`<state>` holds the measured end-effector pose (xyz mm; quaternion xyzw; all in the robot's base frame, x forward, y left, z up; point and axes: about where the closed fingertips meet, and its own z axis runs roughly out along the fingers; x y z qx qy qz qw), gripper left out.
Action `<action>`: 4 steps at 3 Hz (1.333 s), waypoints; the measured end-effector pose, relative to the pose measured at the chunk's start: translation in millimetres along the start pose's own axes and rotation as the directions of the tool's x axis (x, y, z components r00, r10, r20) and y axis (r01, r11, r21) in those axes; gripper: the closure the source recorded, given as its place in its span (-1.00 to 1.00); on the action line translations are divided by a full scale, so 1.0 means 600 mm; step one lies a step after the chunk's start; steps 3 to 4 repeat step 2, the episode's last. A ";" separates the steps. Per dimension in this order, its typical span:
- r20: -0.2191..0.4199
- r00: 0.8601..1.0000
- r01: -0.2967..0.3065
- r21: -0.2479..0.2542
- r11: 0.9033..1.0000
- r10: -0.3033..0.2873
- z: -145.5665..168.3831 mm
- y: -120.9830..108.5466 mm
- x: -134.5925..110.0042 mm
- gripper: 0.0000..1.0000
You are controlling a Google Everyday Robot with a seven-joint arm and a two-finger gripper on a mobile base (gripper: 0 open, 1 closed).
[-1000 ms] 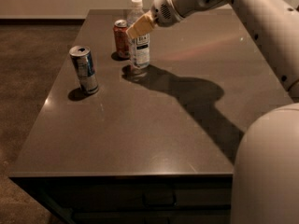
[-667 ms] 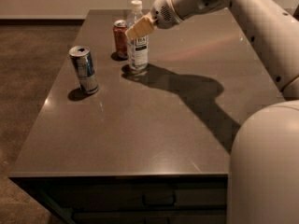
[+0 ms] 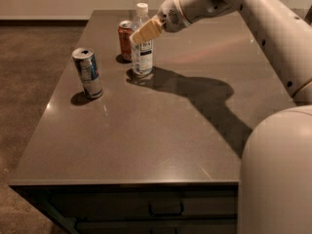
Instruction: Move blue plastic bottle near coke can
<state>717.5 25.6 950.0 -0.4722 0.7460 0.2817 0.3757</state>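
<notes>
The blue plastic bottle [image 3: 142, 57], clear with a white cap and a white label, stands upright on the dark table [image 3: 161, 126] toward the far left. The coke can [image 3: 126, 39], short and red-orange with a silver top, stands just behind and left of it, almost touching. My gripper [image 3: 145, 32] reaches in from the right and is open at the bottle's upper body, with one beige finger [image 3: 146, 31] across its front. The other finger is hidden behind the bottle.
A slim blue-and-silver can [image 3: 88, 72] stands upright nearer the table's left edge, apart from the other two. My arm [image 3: 263, 28] crosses the right side above the table and casts a wide shadow [image 3: 204, 96]. Drawers run below the front edge.
Almost nothing has changed, except that the gripper has opened. The gripper stays at the bottle's upper part and the bottle stands in the same spot beside the coke can.
</notes>
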 end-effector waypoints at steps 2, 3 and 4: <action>-0.002 1.000 0.000 -0.005 1.000 0.000 0.006 0.002 0.000 -1.00; -0.002 1.000 0.000 -0.005 1.000 0.000 0.006 0.002 0.000 -1.00; -0.002 1.000 0.000 -0.005 1.000 0.000 0.006 0.002 0.000 -1.00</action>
